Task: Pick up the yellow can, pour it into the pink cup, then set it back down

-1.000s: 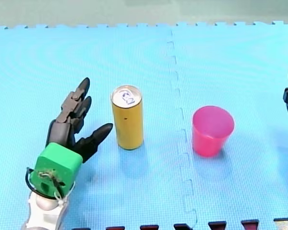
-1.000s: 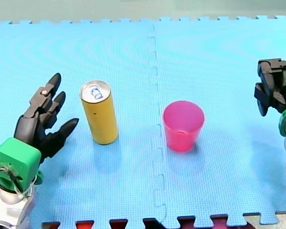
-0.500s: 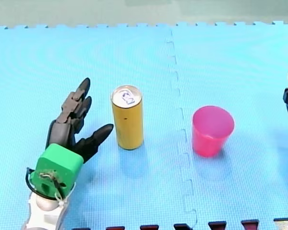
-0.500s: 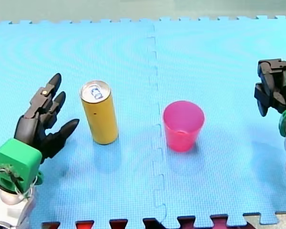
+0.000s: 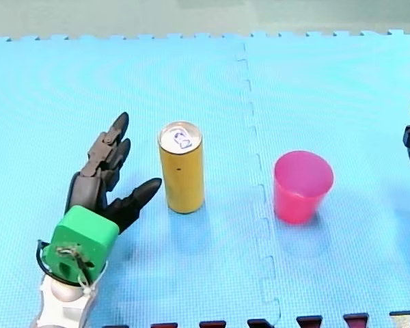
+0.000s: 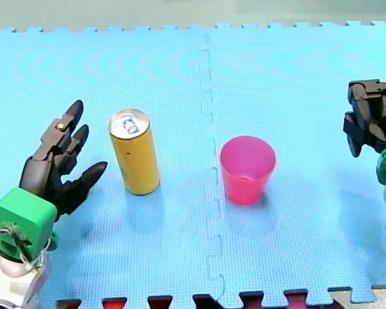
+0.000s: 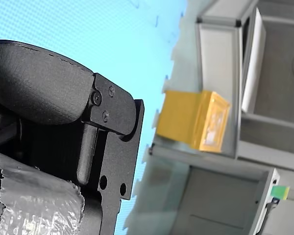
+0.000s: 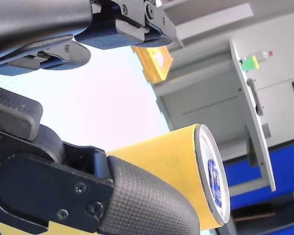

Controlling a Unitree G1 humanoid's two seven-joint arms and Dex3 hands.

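"Second head view shows it plainly: one yellow can (image 6: 134,154) standing upright on the blue mat (image 6: 180,64), and one pink cup (image 6: 246,170) near it, across the seam. How would you take hold of the can?"

"Round the middle of its side wall, I'd say. It looks like thin metal, smooth and likely slippery, and a hard squeeze may dent it. I can't tell whether it's full or empty, so I can't judge the weight."

"And the hands?"

"Two. The left hand (image 6: 58,167) is just beside the can, not touching it, holding nothing, fingers uncurled. The right hand (image 6: 367,125) is at the mat's right edge, well apart from the cup. Whether it's wide or closed I can't make out."

"The cup?"

"Light plastic by the look of it, mouth up, probably easy to knock over."
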